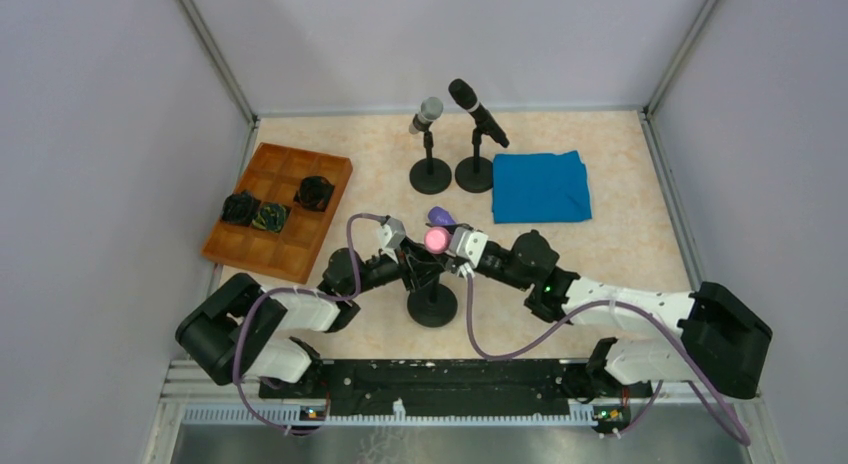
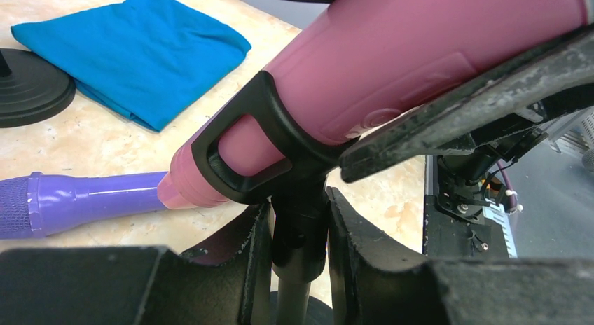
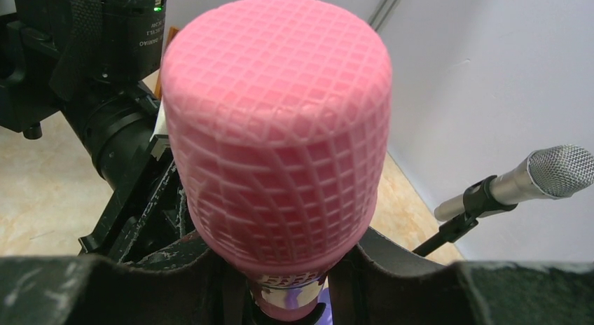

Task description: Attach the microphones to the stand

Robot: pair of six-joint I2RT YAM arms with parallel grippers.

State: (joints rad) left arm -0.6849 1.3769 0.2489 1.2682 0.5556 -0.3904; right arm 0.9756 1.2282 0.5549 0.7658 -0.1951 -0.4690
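Observation:
A pink microphone [image 1: 437,240] sits in the black clip [image 2: 256,143] of the near stand, whose round base [image 1: 432,306] rests on the table. My left gripper [image 1: 408,260] is shut on the stand's stem [image 2: 301,255] just below the clip. My right gripper [image 1: 456,249] is shut on the pink microphone's body, just under its mesh head [image 3: 277,122]. One right finger [image 2: 455,115] lies along the pink body [image 2: 392,59]. A purple microphone [image 1: 440,218] lies on the table behind the stand, and it also shows in the left wrist view [image 2: 84,199].
A silver microphone [image 1: 426,114] and a black microphone [image 1: 476,109] sit on two stands at the back. A folded blue cloth [image 1: 540,186] lies to the right of them. An orange compartment tray [image 1: 270,246] holding black items lies at the left.

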